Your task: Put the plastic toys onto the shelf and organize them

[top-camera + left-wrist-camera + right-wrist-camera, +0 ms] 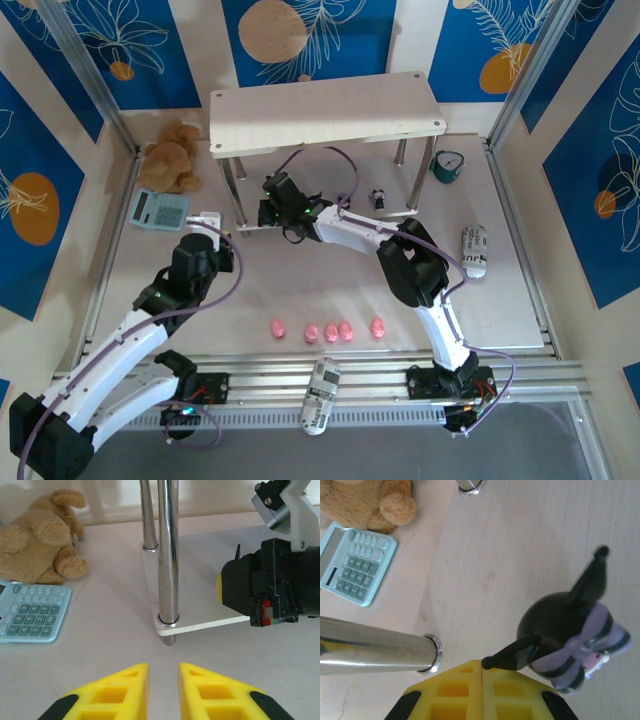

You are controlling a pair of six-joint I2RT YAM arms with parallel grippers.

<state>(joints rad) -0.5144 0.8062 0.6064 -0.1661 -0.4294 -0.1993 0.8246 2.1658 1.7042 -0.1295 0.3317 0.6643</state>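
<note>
Sitting on the lower board (530,540) of the shelf (325,110), near a leg (375,652): one dark figurine (560,625) with a round black head, two thin pointed ears and a purple striped bow. Right end effector (481,674) is reaching in between the tiers with its fingers pressed together. One ear tip is meeting the seam of the fingertips, and it cannot be told whether the ear is being pinched or merely touched. Left end effector (164,672) is hovering well above the counter (250,290), facing the shelf's corner leg, fingers slightly spread and holding nothing. A second figurine (378,197) is standing further right on the same board. Five pigs (331,331) are lying in a row on the counter, well apart from the shelf. Handling, as judged: these are appearing to be hard moulded plastic, very light, smooth, likely slippery and easily toppled. The ears are looking too thin for a secure hold, so the round head or body is offering the better grip, taken across its widest part.
</note>
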